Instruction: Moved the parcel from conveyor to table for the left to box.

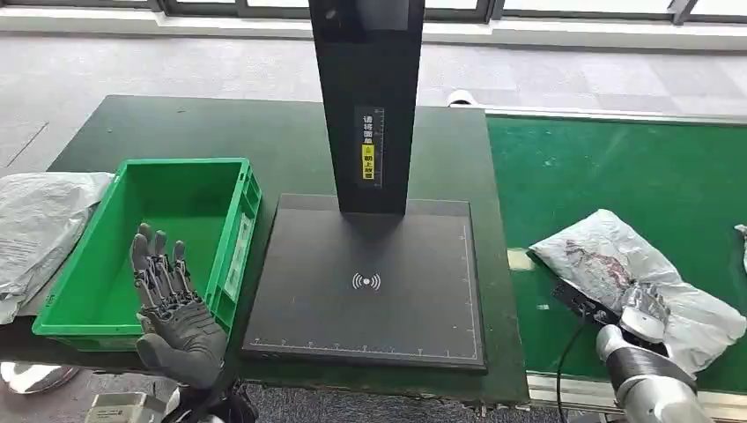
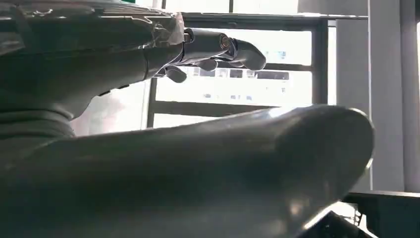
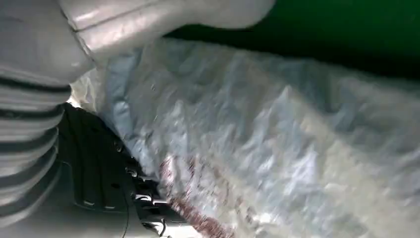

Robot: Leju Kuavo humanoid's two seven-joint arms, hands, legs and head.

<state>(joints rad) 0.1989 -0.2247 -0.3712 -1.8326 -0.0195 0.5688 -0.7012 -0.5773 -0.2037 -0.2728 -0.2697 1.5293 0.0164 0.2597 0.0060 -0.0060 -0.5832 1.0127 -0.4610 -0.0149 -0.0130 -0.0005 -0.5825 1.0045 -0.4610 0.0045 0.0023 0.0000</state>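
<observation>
The parcel (image 1: 617,260), a crumpled white plastic bag with dark red print, lies on the green conveyor (image 1: 617,159) at the right. My right hand (image 1: 643,310) is at its near edge. In the right wrist view the thumb (image 3: 163,20) reaches over the parcel (image 3: 277,148) and the dark fingers (image 3: 136,186) sit against its underside, gripping it. My left hand (image 1: 172,304) is raised at the front left, palm up and fingers spread, holding nothing, just in front of the green box (image 1: 240,231). The left wrist view shows its fingers (image 2: 218,47) stretched out against bright windows.
A black scanner plate (image 1: 370,282) with an upright black post (image 1: 368,106) fills the middle of the dark table (image 1: 132,132). A grey plastic bag (image 1: 40,220) lies left of the green box. Another bag's edge (image 1: 743,238) shows at the conveyor's far right.
</observation>
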